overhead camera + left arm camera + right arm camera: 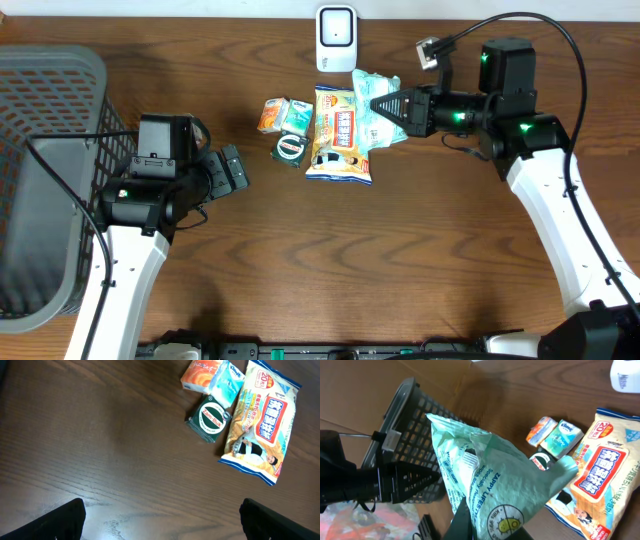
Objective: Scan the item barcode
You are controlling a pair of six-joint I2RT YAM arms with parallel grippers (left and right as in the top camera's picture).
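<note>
My right pincer [382, 103] pinches the pale green packet [495, 480] tight, near the white scanner [336, 38]; my left pincer [232, 172] gapes wide above the table [400, 260]

The dark brown bench [400, 270] shows a streaked wood grain. The crinkled pale mint-green plastic pouch [495, 485] carries dark green lettering, a small white striped patch and a yellow-green round emblem. The flat yellow-orange wipes packet [262, 415] has blue ends and a red panel of white-edged blue characters. The small tissue pack [200, 374] is orange, the soft tissue pack [226, 382] light blue-green. The dark green square box [210, 419] bears a white-ringed round label. The upright white scanner [336, 38] has a dark window. The plastic mesh basket [50, 90] is grey.
</note>
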